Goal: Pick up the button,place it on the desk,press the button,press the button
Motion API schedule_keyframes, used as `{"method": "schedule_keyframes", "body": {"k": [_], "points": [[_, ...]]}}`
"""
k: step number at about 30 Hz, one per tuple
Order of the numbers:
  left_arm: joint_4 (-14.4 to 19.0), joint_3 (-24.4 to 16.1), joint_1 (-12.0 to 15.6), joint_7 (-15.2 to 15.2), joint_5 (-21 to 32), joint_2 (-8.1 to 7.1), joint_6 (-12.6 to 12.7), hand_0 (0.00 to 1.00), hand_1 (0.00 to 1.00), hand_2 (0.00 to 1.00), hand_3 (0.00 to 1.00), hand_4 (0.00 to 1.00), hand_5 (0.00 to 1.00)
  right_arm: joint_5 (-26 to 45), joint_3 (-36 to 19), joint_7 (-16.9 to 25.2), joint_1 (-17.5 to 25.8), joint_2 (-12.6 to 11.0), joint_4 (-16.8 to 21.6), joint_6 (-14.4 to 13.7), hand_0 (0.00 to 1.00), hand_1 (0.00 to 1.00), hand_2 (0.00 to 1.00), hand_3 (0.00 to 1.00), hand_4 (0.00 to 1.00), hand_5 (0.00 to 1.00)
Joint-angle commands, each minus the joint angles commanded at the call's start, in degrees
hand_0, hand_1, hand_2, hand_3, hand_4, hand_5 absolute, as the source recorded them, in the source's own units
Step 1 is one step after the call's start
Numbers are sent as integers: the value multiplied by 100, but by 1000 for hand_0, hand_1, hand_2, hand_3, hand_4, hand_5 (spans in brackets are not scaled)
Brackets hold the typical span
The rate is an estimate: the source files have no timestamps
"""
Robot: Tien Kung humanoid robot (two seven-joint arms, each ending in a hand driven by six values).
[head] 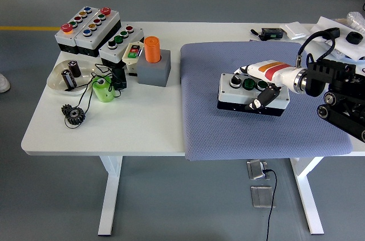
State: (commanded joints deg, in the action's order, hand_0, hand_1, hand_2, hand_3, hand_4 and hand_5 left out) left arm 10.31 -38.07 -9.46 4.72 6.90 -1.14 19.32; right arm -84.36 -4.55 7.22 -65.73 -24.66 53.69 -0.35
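Bright, even overhead light; soft faint shadows under table (142, 121); sharp focus, no glare.

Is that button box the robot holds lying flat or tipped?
Roughly flat: the button box shows its buttons facing up over the grey mat, gripped by the right hand.

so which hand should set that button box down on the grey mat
Right. The right hand already grips the white-topped, black-sided button box just over the grey mat; no left hand is in view.
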Motion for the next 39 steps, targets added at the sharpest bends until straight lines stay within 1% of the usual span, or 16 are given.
{"method": "schedule_keyframes", "body": {"k": [8,15,19,24,27,31,32,37,38,39], "points": [[0,10,8,-8,-6,5,0,657,706,727,508,322,957,-24,55,109,43,31,-60,21,2,2,136,270,486,86],[0,20,13,-4,8,6,-1,658,705,726,508,322,957,-5,131,231,83,6,-100,10,2,2,136,273,487,87],[0,5,13,-4,-5,8,0,658,705,726,508,322,957,-65,188,419,77,-14,-100,-82,2,2,136,273,487,87],[0,-26,23,-9,-38,16,7,657,705,726,508,322,956,-215,304,711,80,-46,-54,-281,2,2,143,283,487,86],[0,-39,33,-15,-56,21,11,658,705,725,509,322,956,-293,334,763,97,-46,-45,-333,2,2,150,295,481,78],[0,-61,55,-26,-99,27,19,658,705,725,509,322,956,-370,335,743,132,-31,-52,-323,2,2,150,295,481,78],[0,-63,58,-28,-104,28,20,657,705,725,509,321,957,-381,336,741,136,-29,-54,-320,3,7,188,354,483,81],[0,-52,85,-27,-111,28,21,657,705,725,509,321,957,-450,343,683,177,-25,-65,-303,3,7,188,354,483,81],[0,-47,87,-26,-108,27,20,657,705,725,508,321,957,-456,341,673,181,-25,-65,-300,61,54,231,401,483,74],[0,-46,88,-26,-107,27,19,657,705,725,508,321,957,-458,340,670,183,-25,-65,-298,61,54,231,401,483,74]]}}
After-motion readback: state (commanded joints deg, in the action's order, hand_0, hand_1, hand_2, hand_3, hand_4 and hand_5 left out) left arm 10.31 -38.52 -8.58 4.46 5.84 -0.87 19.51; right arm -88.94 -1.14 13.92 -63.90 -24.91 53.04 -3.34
